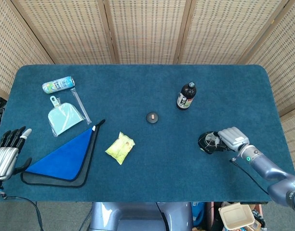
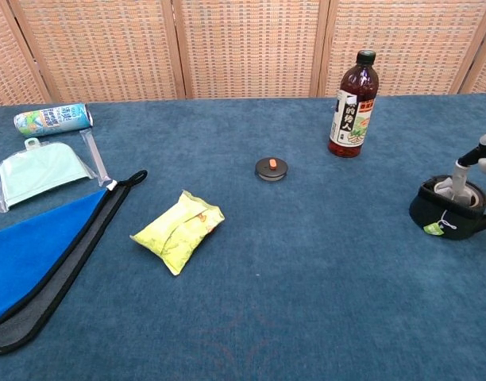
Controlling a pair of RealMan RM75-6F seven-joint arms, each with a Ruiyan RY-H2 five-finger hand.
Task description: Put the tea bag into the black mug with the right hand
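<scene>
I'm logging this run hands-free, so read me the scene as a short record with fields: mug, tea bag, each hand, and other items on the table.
mug: black mug right of the table's middle, upright
tea bag: white bag seen inside the mug; its string hangs over the rim, with the tag outside against the wall
right hand: right hand at the mug, fingers reaching into its opening; grip unclear
left hand: left hand over the table's left edge, holding nothing
other items: brown bottle, small round lid, yellow packet, blue cloth, dustpan, can

Head view: high, looking down on whole table (image 1: 138,77). Chest view: low, near front edge, facing screen; shares table's middle.
</scene>
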